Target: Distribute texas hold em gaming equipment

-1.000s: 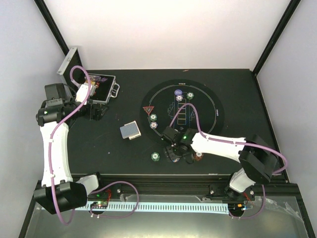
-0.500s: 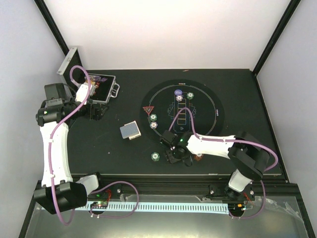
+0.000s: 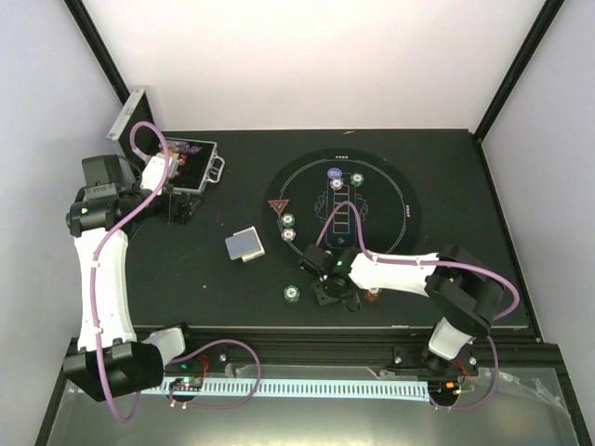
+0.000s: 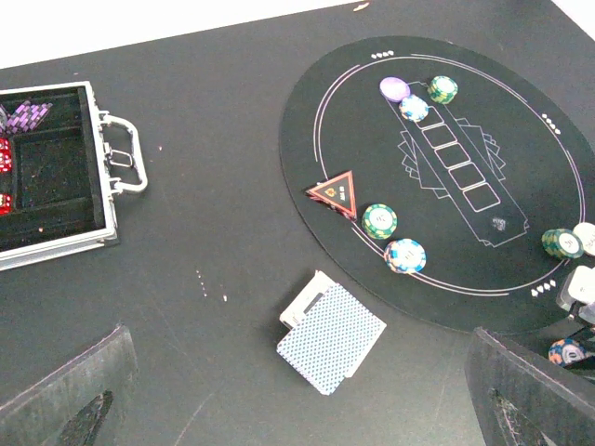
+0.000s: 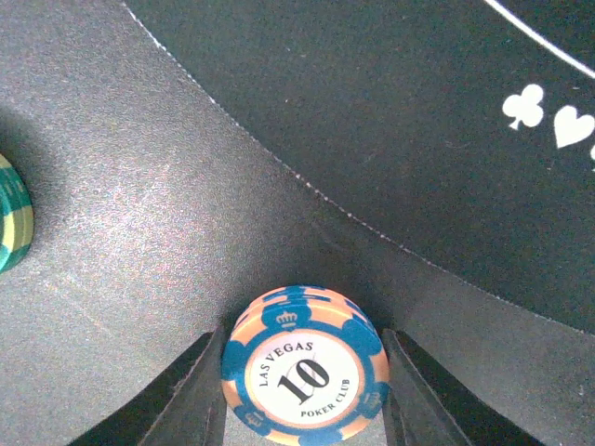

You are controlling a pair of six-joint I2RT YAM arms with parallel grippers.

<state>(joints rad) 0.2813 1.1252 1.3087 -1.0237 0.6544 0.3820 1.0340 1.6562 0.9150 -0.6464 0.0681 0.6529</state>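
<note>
Blue chips [image 5: 304, 367]: a stack on the table [image 5: 139, 232], between the right gripper [image 5: 302, 336] jaws, which press both its sides. Green chip [image 5: 11, 226]: apart, to one side. Left gripper [image 3: 178, 206]: jaws wide apart, empty, with the cards [image 4: 331, 337] ahead of them.

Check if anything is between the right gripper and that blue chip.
Nothing visible. The blue chip sits directly between the right gripper's fingers, on the bare table just off the mat's edge. The green chip lies apart, off to one side.
</note>
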